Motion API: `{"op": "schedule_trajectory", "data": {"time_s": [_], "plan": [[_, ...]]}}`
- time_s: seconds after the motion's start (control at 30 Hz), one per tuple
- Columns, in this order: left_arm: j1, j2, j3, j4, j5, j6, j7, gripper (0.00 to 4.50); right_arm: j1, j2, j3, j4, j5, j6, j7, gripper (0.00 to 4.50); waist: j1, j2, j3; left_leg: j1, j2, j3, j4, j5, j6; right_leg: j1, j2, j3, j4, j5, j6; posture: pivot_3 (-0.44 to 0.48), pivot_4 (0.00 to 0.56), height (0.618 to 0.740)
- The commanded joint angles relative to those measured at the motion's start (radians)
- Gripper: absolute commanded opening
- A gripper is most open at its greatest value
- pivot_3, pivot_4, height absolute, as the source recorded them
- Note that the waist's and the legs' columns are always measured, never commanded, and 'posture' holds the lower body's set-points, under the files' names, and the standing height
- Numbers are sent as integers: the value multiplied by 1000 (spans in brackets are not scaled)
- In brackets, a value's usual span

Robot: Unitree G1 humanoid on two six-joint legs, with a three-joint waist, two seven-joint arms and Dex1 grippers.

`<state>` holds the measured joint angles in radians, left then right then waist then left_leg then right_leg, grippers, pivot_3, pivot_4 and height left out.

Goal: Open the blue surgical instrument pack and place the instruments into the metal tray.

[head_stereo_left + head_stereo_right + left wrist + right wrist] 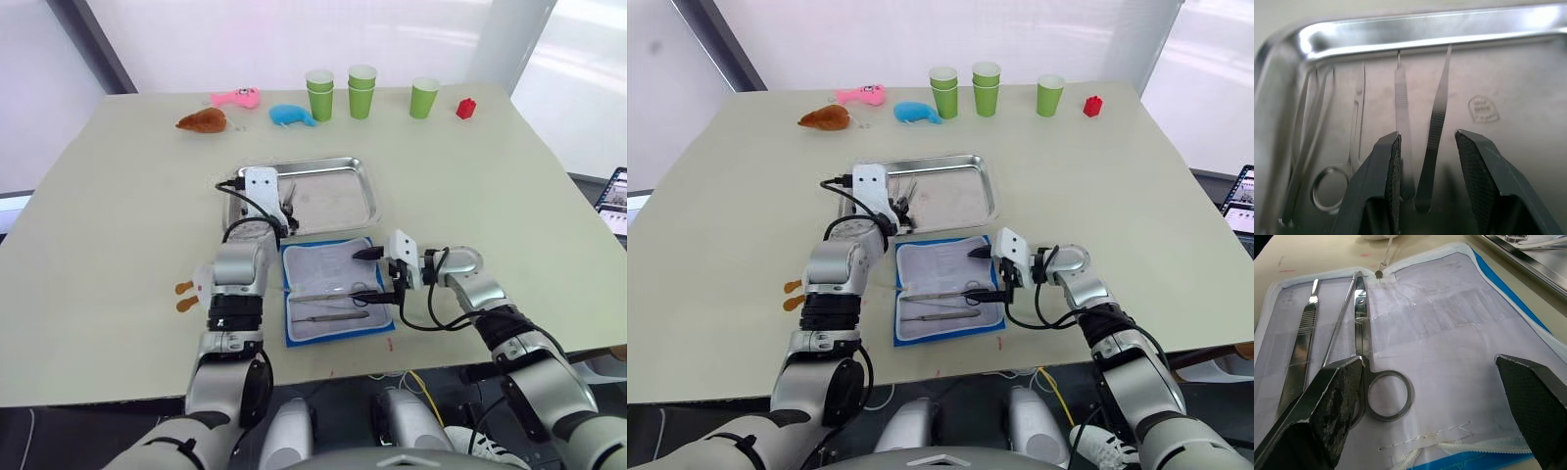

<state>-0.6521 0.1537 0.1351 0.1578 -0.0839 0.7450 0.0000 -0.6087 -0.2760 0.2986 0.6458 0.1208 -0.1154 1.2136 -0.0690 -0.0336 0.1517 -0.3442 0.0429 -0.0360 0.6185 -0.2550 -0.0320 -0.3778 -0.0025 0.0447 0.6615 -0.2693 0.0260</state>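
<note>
Tabletop (509, 196) — broad, pale cream, carrying all items listed.

Metal tray (364, 192) — shallow, shiny, rectangular, near the middle of the tabletop. Inside, by the left wrist view: ring-handled scissors (1344, 169), a slim ridged handle (1402, 98), tweezers (1436, 122) and further slim tools along one side wall, all lying flat near one end.

Blue surgical instrument pack (336, 290) — lies open and flat just in front of the tray, pale lining up, blue edge showing around it. Remaining inside: scissors (1371, 377), a thin probe-like tool (1342, 323) and a flat ridged handle (1303, 333), side by side toward the pack's near half.

Left hand (1425, 171) — over the left end of the tray, fingers apart, tweezers and ridged handle lying on the tray floor between and beyond them.

Right hand (1435, 396) — low over the right edge of the open pack, fingers spread wide; one dark finger (1337, 396) sits just beside the scissors' ring, contact not determinable.

Green paper cups (361, 90) — three positions along the far edge, two of them stacked pairs.

Plush toys — brown (203, 120), pink (237, 97), blue (291, 116), grouped at the far left of the cups.

Small red object (465, 108) — far right of the cups.

Two small orange-brown pieces (183, 296) — on the tabletop beside the left forearm.
</note>
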Motion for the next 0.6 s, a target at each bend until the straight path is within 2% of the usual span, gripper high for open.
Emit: {"op": "schedule_trajectory", "data": {"time_s": [0.03, 0.23, 0.33, 0.47, 0.6], "plan": [[18, 30, -17, -102, -34, -47, -89, 1856, 56, -18, 60, 129, -106, 51, -36, 4500, 0, 0, 0, 0, 0, 0, 0, 0, 0, 0, 0, 0, 0, 0, 0, 0, 150, 740], [112, 102, -71, -259, -116, -87, -307, 1856, 58, -21, 60, 133, -106, 46, -33, 4500, -1, 0, 0, 0, 0, 0, 0, 0, 0, 0, 0, 0, 0, 0, 0, 0, 150, 740], [183, 139, -82, -369, -222, -98, -467, 1856, 60, -18, 62, 133, -106, 44, -32, 4500, -1, 0, 0, 0, 0, 0, 0, 0, 0, 0, 0, 0, 0, 0, 0, 0, 150, 740], [293, 238, -108, -452, -253, -191, -628, 1856, 63, -16, 63, 128, -104, 43, -28, 4500, -2, 2, 1, 0, 0, 0, -1, 0, 0, 0, 0, 0, 0, 0, -1, 0, 150, 740], [356, 335, -70, -500, -363, -138, -770, 1856, 66, -15, 63, 126, -103, 42, -28, 4500, -2, 2, 1, 0, 0, 0, 0, 0, 0, -1, 0, 1, -1, -1, -1, 0, 150, 740]]}}
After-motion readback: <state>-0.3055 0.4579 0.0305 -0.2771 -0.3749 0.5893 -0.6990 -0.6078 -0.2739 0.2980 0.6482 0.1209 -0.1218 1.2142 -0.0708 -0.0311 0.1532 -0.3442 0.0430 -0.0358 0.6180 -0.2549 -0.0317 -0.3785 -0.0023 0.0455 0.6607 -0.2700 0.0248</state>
